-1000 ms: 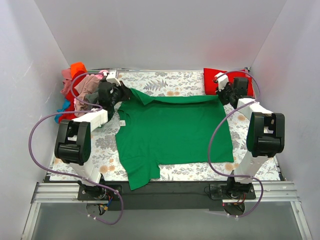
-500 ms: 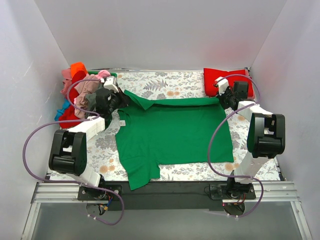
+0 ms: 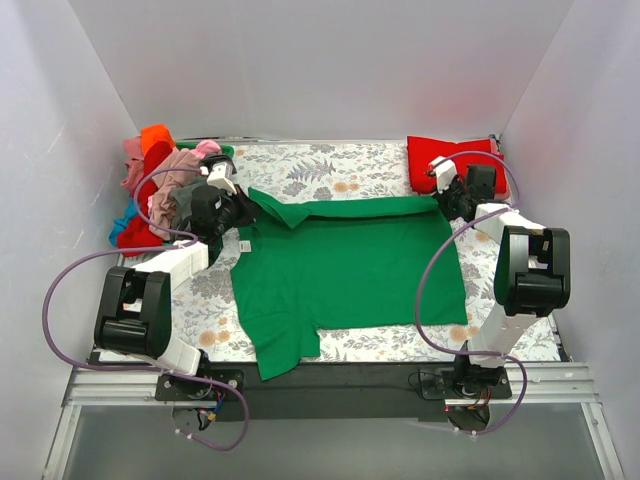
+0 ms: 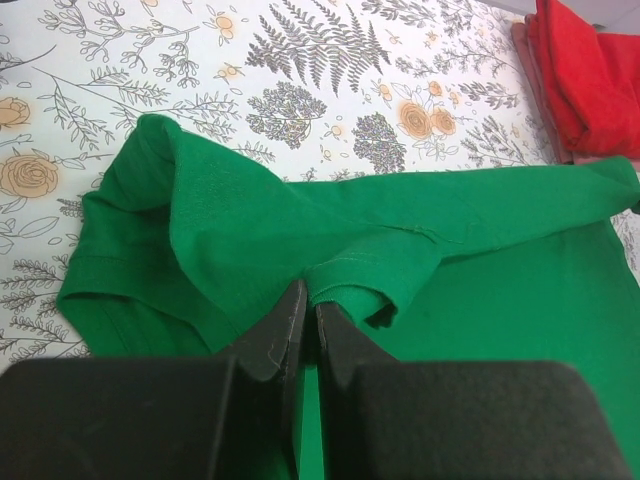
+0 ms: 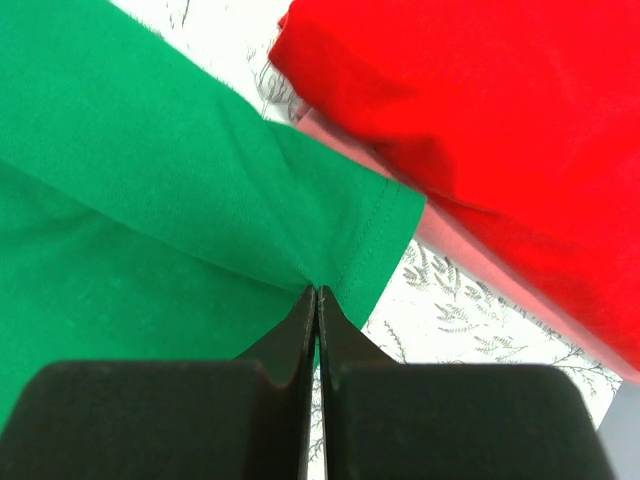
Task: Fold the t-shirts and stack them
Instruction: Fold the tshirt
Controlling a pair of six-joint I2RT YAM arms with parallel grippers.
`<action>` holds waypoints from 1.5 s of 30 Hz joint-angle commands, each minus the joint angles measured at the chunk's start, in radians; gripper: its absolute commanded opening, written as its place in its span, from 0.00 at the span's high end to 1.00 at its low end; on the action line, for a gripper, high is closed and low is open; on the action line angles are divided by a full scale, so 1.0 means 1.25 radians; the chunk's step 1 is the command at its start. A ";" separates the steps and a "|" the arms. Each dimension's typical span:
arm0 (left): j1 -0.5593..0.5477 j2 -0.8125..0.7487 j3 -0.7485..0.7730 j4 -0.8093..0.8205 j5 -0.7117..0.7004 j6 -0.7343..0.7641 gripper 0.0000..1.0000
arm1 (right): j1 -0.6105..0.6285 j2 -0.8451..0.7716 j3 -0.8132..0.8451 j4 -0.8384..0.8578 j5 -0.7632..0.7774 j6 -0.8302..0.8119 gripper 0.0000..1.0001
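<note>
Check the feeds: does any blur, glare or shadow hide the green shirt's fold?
Top external: even light, sharp, no glare on the green t-shirt. Left wrist: cloth sharp, the left hand dark and featureless up close. Right wrist: the red t-shirt oversaturated, its folds hard to read; the right hand a black silhouette.

One green t-shirt (image 3: pixel 345 270) lies spread on floral cloth (image 3: pixel 330 165), far edge folded over; red t-shirt (image 3: pixel 425 160) far right, shirt heap (image 3: pixel 160 180) far left.

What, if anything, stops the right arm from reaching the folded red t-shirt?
Likely yes, it can reach: the red t-shirt lies just beyond the right gripper, nothing between. But that gripper is shut on the green t-shirt and must release first.
</note>
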 commanded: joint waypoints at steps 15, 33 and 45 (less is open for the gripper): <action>0.003 -0.035 -0.011 -0.033 0.036 0.003 1.00 | -0.004 -0.031 -0.027 -0.013 0.008 -0.099 0.95; 0.003 -0.032 -0.022 -0.066 0.037 0.000 1.00 | -0.004 -0.025 -0.016 -0.013 0.016 -0.090 0.94; 0.002 -0.101 -0.017 -0.264 0.010 0.003 0.36 | -0.013 -0.082 -0.056 -0.062 0.028 -0.112 0.46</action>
